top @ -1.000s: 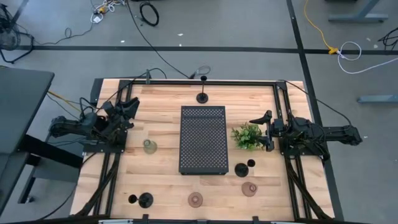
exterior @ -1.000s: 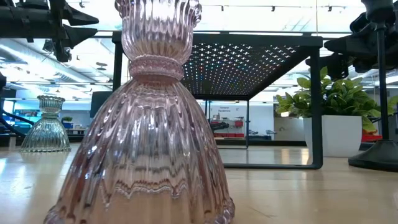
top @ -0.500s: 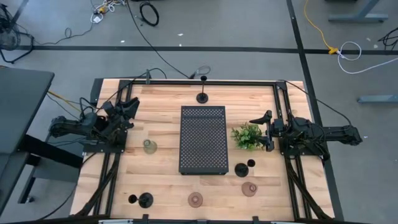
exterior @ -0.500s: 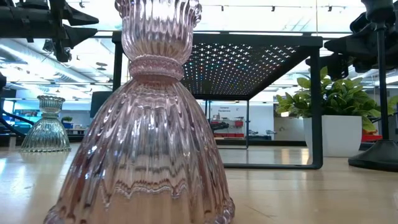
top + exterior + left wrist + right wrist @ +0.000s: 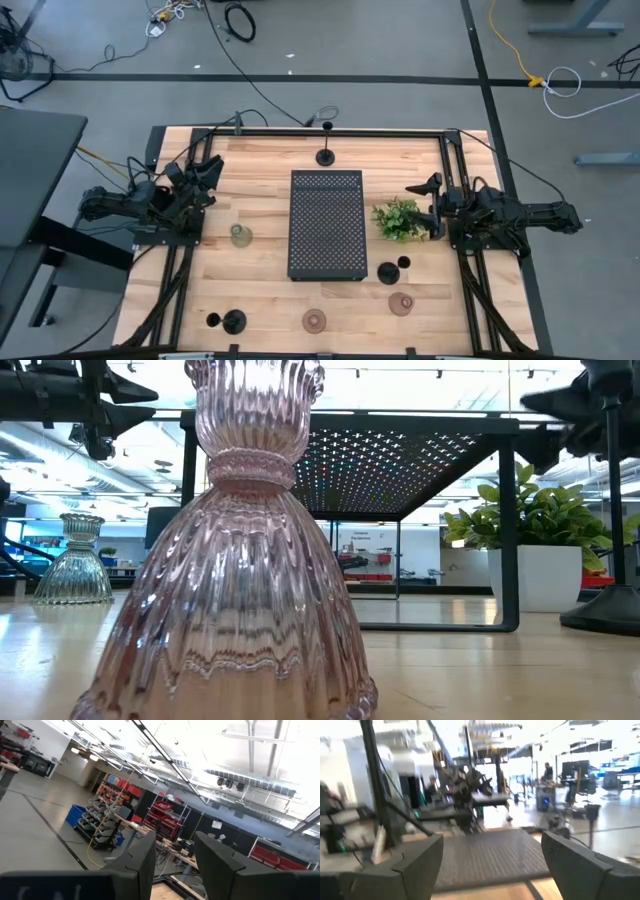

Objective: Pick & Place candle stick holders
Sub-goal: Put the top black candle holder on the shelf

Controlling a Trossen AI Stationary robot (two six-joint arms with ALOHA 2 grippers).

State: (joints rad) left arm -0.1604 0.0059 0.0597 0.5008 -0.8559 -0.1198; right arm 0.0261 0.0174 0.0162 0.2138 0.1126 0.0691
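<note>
A: What is the surface (image 5: 260,290) made of?
B: Pale wood, smooth and matt. The tray (image 5: 327,224) looks like matt black perforated metal.
A: The nearest holder (image 5: 232,560)?
B: Ribbed, glossy pinkish glass.

A pinkish ribbed glass candle stick holder (image 5: 235,550) stands upright on the wooden table (image 5: 470,675), filling the near foreground; a smaller greenish glass holder (image 5: 77,562) stands farther back beside it. Behind them rises the black perforated tray (image 5: 405,465) on its legs; beside it sits a green leafy plant (image 5: 535,525) in a white pot, with a black round base (image 5: 605,610) at the edge, below dark arm parts (image 5: 580,405).
</note>
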